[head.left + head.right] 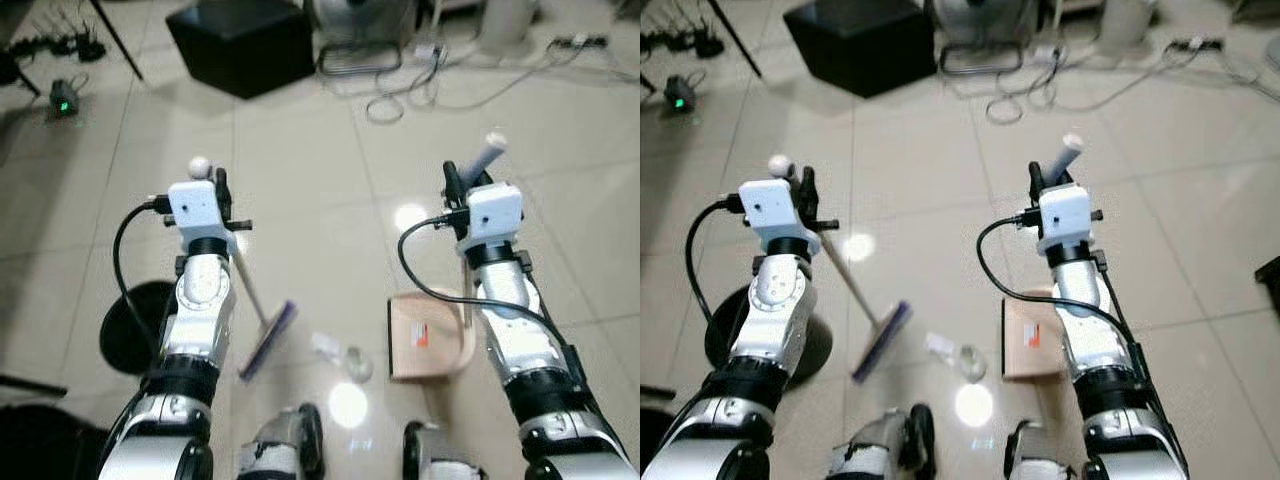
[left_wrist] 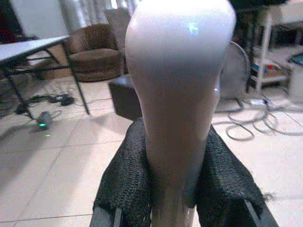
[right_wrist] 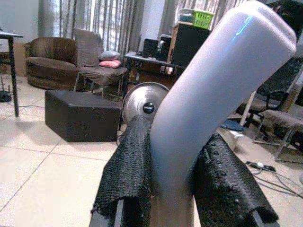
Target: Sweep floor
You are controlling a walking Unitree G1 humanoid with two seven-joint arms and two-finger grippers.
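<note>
left gripper (image 2: 173, 189) clamping broom (image 1: 262, 325) handle | right gripper (image 3: 177, 187) clamping dustpan (image 1: 425, 335) handle | risk: sweeping litter (image 1: 340, 355) past pan mouth, scattering it

Head eyes: high, looking steeply down at the glossy beige tiled floor (image 1: 300, 150).
Wrist cameras: close, along fingers, facing far.
Shared: low black box-shaped ottoman (image 1: 242, 42).

The floor (image 1: 300, 150) is pale cream tile with thin grey grout lines. The broom (image 1: 268, 340) has a light wooden stick and a purple head. The dustpan (image 1: 428, 340) is beige-pink with a small red mark, its handle (image 1: 487, 157) pale grey. A black box (image 1: 240, 42) sits behind, beside grey cables (image 1: 400, 95). A green light (image 1: 64, 104) glows on a dark device.
</note>
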